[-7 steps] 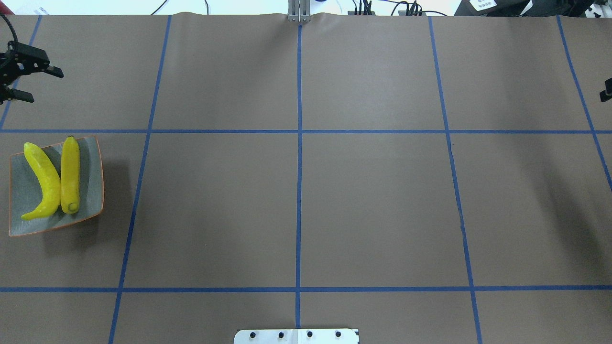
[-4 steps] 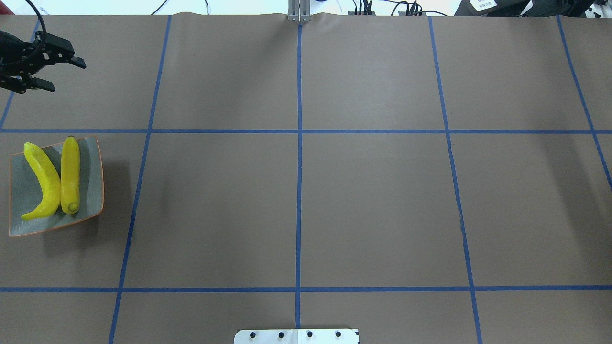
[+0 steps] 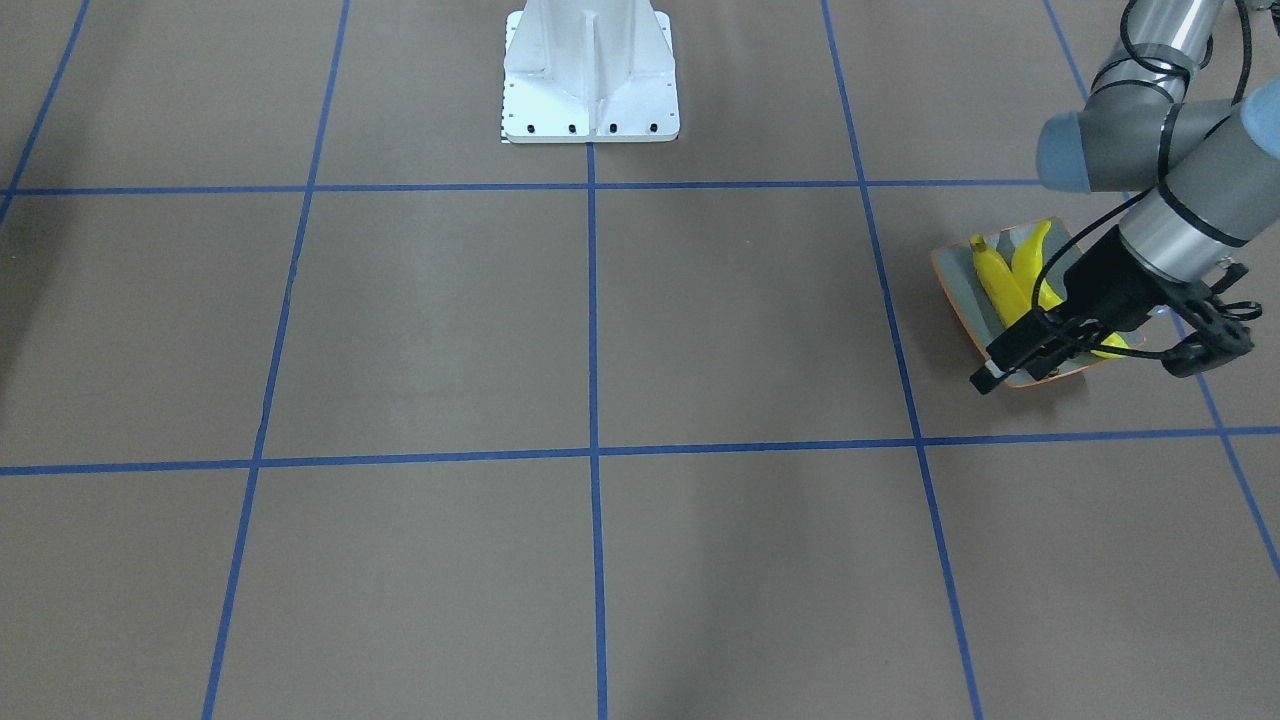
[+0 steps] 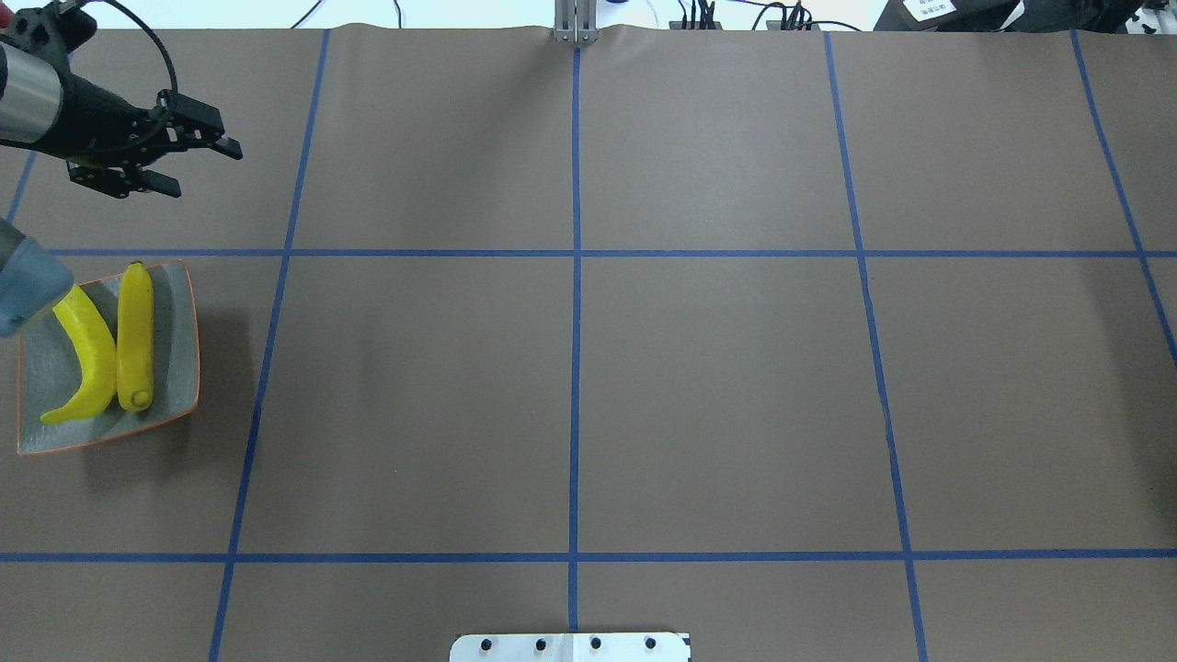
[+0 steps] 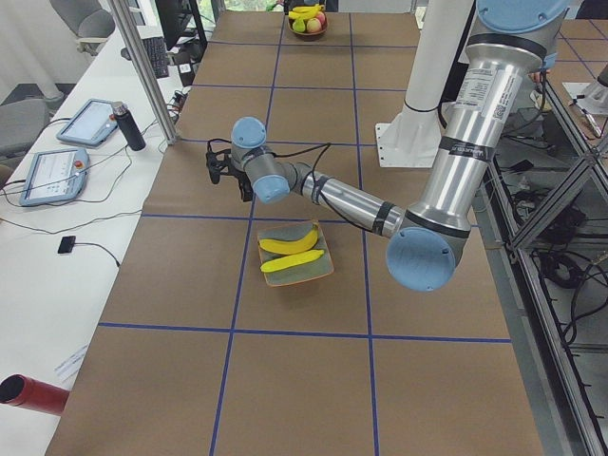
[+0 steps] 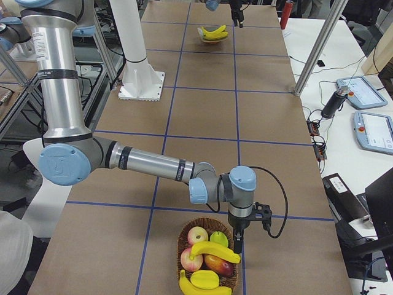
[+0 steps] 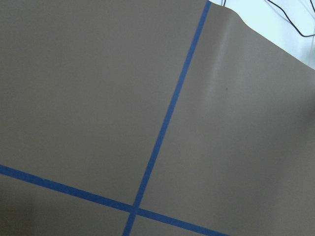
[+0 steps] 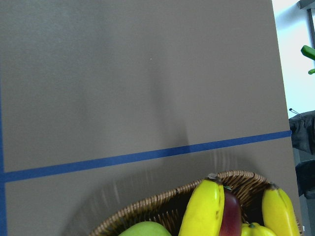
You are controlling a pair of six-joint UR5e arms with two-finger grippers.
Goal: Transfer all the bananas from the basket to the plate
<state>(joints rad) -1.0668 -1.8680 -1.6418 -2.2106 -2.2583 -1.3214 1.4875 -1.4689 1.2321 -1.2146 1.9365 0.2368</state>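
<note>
Overhead exterior: the left hand (image 4: pixel 210 172), fingers spread and empty, has swung right across the upper left of the frame, clear of the plate (image 4: pixel 175 349) holding two bananas (image 4: pixel 135 336). The right hand (image 6: pixel 237 243) has left the right edge. It now hangs over the basket (image 8: pixel 162 202), where two bananas wait, likely next; its fingers are spread.

Two bright yellow bananas (image 3: pixel 997 287) lie on a squarish grey-green, orange-rimmed plate (image 3: pixel 957 287), partly hidden by the black left hand (image 3: pixel 1087 368).
</note>
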